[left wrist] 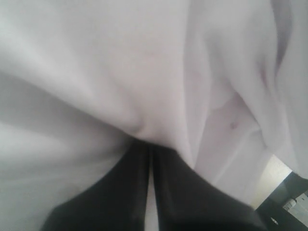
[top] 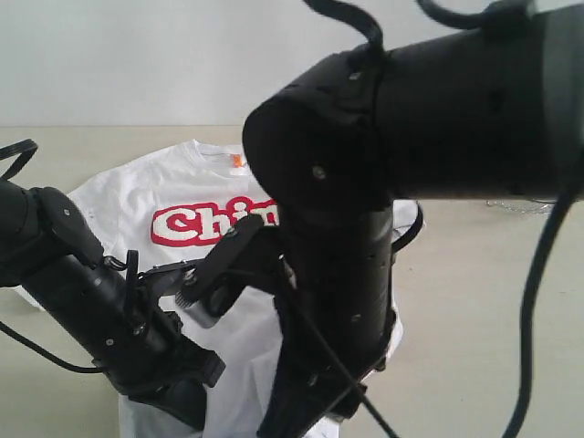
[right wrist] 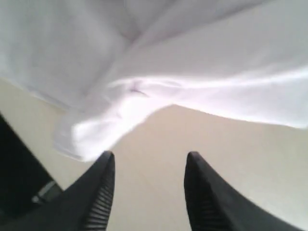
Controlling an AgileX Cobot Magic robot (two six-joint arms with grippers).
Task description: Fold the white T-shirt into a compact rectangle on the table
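Black right arm (top: 429, 100) before white T-shirt (top: 137, 196)

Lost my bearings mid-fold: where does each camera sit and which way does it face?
Exterior: close behind both arms, facing across the table at the white T-shirt; left arm and right arm block much.
Left wrist: looks along the left gripper, shut on shirt cloth.
Right wrist: looks past the open right gripper at bare table and shirt edge.
Shared: all see the shirt.
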